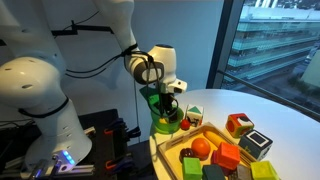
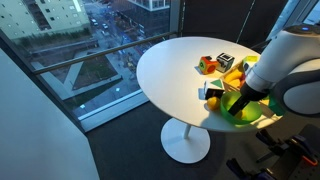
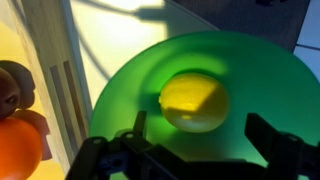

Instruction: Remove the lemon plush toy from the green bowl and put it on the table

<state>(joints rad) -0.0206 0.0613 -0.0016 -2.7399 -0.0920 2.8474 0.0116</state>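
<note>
Gripper (image 3: pixel 197 122): its jaws stood spread wide, holding nothing, above the hollow of the green bowl (image 3: pixel 250 70).
Fingers (image 3: pixel 136 128): one dark tip stood on each side of the lemon plush toy (image 3: pixel 195 101), and green showed between each tip and the toy; no contact could be seen.
Lemon plush toy: it lay in the middle of the bowl's floor, still inside the bowl and not on the table (image 3: pixel 130 35).
Wrist view: it showed the toy, the gap between the jaws, and part of the orange ball (image 3: pixel 14 150) beside the bowl.
Exterior views: in both, the gripper (image 1: pixel 165 103) hung low over the green bowl (image 1: pixel 160 126), and yellow of the toy showed inside the bowl.
Bowl's place: in an exterior view the bowl (image 2: pixel 243 113) sat near the edge of the round white table (image 2: pixel 170 70).
Neighbours: the wooden tray (image 1: pixel 170 148) lay just beside the bowl, holding the orange ball (image 1: pixel 201 147) and coloured blocks (image 1: pixel 240 125).
</note>
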